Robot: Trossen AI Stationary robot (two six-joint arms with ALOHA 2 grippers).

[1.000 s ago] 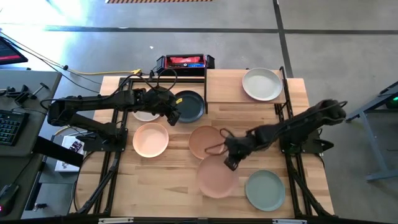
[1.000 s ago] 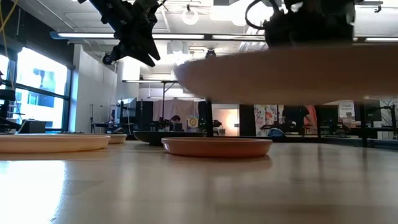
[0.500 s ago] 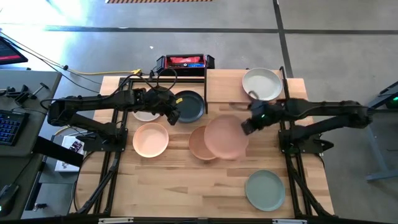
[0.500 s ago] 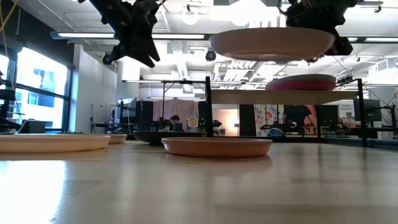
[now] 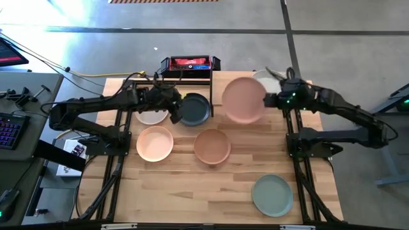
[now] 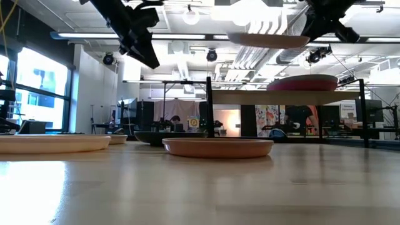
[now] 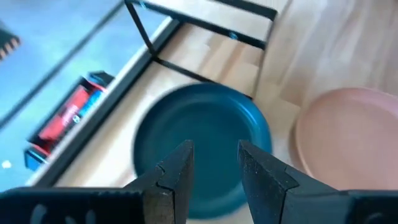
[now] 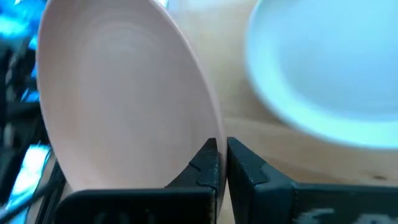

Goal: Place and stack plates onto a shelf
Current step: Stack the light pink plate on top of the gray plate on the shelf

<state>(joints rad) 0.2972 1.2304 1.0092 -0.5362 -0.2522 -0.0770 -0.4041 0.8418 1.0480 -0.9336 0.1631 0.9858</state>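
The right hand, clamped on the salmon plate, holds it above the shelf; the left hand, fingers apart, hovers beside the dark slate plate.

Salmon plate pinched between the right jaws: smooth, matt. Dark slate plate ahead of the left jaws: matt, resting on pale wood-grain table.

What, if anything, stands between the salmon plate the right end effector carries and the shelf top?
A white plate does, in part. The right end effector holds the salmon plate by its rim above the shelf. Only the white plate already lies there, partly under the carried one.
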